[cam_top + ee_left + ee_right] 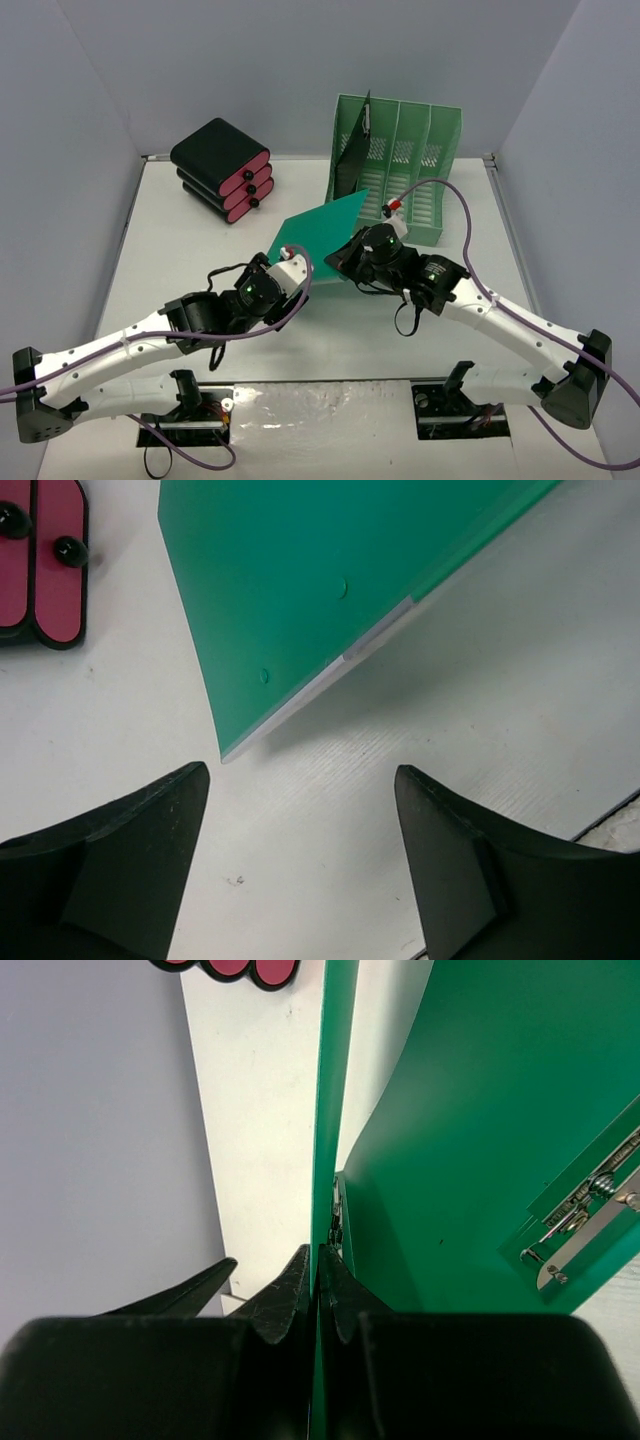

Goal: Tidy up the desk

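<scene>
A green folder is tilted above the white desk, its far corner toward the mint-green file rack. My right gripper is shut on the folder's near edge. In the right wrist view the thin green cover runs straight between the closed fingertips of the right gripper, and the inner side shows a metal clip. My left gripper stands open just short of the folder's lower corner. Only bare desk lies between the fingers of the left gripper.
A stack of black cases with pink ends sits at the back left and shows in the left wrist view. A black folder stands in the rack's left slot. Grey walls close in the desk on three sides.
</scene>
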Controlling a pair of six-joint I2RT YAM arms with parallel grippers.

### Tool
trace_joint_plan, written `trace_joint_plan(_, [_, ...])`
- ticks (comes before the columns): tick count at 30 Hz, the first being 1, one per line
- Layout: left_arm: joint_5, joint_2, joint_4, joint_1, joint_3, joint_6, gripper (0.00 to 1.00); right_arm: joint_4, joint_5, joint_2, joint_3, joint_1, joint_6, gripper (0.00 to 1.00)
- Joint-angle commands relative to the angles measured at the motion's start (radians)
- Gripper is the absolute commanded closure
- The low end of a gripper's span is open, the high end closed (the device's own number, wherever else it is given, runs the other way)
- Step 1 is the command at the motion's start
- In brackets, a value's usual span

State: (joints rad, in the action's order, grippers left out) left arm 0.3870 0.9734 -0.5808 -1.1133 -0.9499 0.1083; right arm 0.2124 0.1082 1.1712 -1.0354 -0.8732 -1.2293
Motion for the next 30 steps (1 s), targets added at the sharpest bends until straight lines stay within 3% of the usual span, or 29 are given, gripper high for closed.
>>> trace_joint_plan(1, [0.03, -0.034, 0.138, -0.011, 0.027, -0.09, 0.24, -0.038, -0.019, 0.008, -0.076, 0.014, -0.015, 1.0])
trace_joint_plan(13, [0.039, 0.006, 0.386, -0.017, 0.133, -0.216, 0.19, -0.01, -0.06, 0.033, -0.155, 0.026, -0.018, 1.0])
trace_joint_plan(24, [0.114, 0.165, 0.841, -0.017, 0.188, -0.418, 0.19, 0.005, -0.085, 0.018, -0.153, 0.026, -0.036, 1.0])
trace_joint_plan(30, [0.191, 0.256, 1.005, -0.017, 0.211, -0.485, 0.26, 0.015, -0.097, 0.019, -0.165, 0.029, -0.034, 1.0])
